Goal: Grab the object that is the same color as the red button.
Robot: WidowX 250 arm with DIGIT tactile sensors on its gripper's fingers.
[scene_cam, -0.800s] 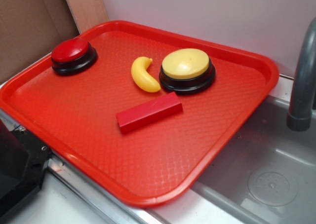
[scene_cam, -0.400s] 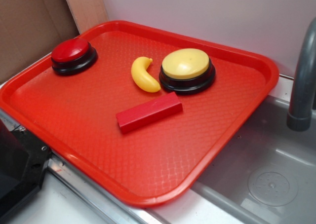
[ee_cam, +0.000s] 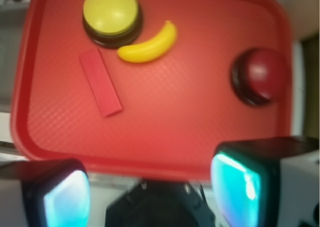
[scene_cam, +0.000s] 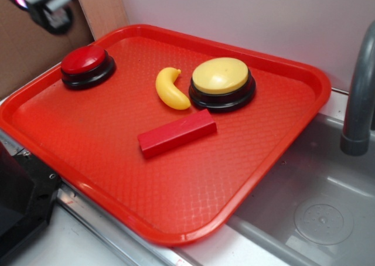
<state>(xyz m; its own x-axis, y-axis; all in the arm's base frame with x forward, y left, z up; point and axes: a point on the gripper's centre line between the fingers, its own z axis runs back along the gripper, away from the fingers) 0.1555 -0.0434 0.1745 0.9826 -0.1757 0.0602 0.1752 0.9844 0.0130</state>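
A long flat red block [scene_cam: 177, 133] lies on the red tray [scene_cam: 88, 143], in front of the yellow button; in the wrist view the red block [ee_cam: 100, 82] lies below the yellow button, slanted. The red button [scene_cam: 87, 65] on its black base sits at the tray's far left corner; the wrist view shows the red button [ee_cam: 261, 75] at the right. My gripper [scene_cam: 50, 5] is blurred at the top left, high above the red button. In the wrist view my gripper [ee_cam: 150, 192] is open and empty, with wide-apart jaws.
A yellow banana [scene_cam: 170, 88] and a large yellow button [scene_cam: 221, 82] sit at the tray's back. A grey sink basin [scene_cam: 319, 207] and a grey faucet pipe [scene_cam: 357, 96] are on the right. A black robot base [scene_cam: 20, 195] stands at the front left.
My gripper has come into the exterior view at the top left; it was out of view before. Nothing on the tray has moved.
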